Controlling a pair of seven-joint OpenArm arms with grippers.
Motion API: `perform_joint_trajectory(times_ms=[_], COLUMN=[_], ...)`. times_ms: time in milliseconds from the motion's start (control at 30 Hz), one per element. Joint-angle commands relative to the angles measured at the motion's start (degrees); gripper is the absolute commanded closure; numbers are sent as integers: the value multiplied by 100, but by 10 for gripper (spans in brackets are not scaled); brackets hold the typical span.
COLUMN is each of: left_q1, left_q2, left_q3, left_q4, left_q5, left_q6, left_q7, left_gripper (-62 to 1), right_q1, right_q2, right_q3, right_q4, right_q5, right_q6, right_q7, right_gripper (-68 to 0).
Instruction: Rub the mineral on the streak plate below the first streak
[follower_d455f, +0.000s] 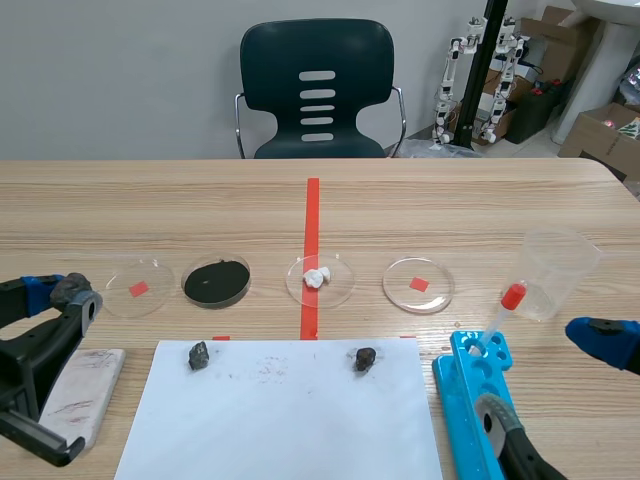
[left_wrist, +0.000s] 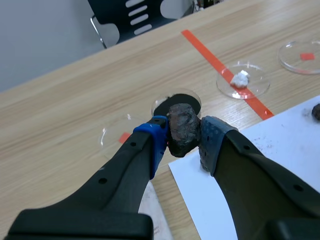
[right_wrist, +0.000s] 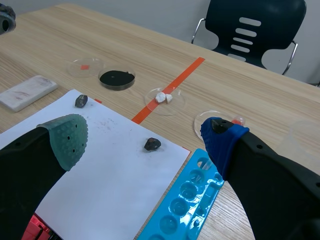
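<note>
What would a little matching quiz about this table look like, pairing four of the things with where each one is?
Things: 1 mineral; 2 streak plate; 3 white lumps; 4 dropper.
Places: A in a clear dish on the tape line; B tilted in the blue tray; C between the left gripper's fingers; D flat on the table beside the paper.
Pairs: 1-C, 2-D, 3-A, 4-B.

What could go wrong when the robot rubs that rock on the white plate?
The dark lumpy mineral is pinched only at the pad tips of the left gripper, so pressing down might twist it loose. Nothing visible holds the white rectangular streak plate on the wooden table, so it could slide when rubbed. The plate already bears a faint reddish streak; the new rub might land on it instead of below.
</note>
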Motion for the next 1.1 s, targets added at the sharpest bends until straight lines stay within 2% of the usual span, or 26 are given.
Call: perform_joint_trajectory(times_ms=[0,133,300,433,567,600,700,767,967,1067], left_q1=[-42,-199,-415,-581,-789,-846,-988,-1108,-1556,-1781], left_q2=[7,153,723,1040,1139,1145,1126,1062,798,577], left_q3=[-15,-63,-271,-339,-341,-341,-341,-341,-247,-57], left_q4=[81,83,83,83,96,125,278,400,494,494], left_q5=[-31,-57,-225,-273,-492,-520,-503,-503,-509,-505], left_q6=[37,31,33,33,103,269,1246,1692,2282,2717], left_q7=[164,1471,3156,4236,5274,5501,6266,6627,7517,7803], left_gripper=[-53,-53,-53,-53,-53,-53,-53,-55,-57,-57], right_q1=[52,52,52,52,52,52,52,52,52,52], right_q2=[-2,-2,0,-2,-2,-2,-2,-2,-2,-2], right_q3=[55,55,55,55,55,55,55,55,55,55], right_q4=[33,33,33,33,33,33,33,33,33,33], right_q5=[22,22,22,22,22,22,22,22,22,22], right_q6=[-20,-20,-20,-20,-20,-20,-20,-20,-20,-20], right_q7=[85,85,85,85,85,87,87,87,87,85], right_gripper=[-475,-475,-475,-475,-475,-475,-475,-475,-475,-475])
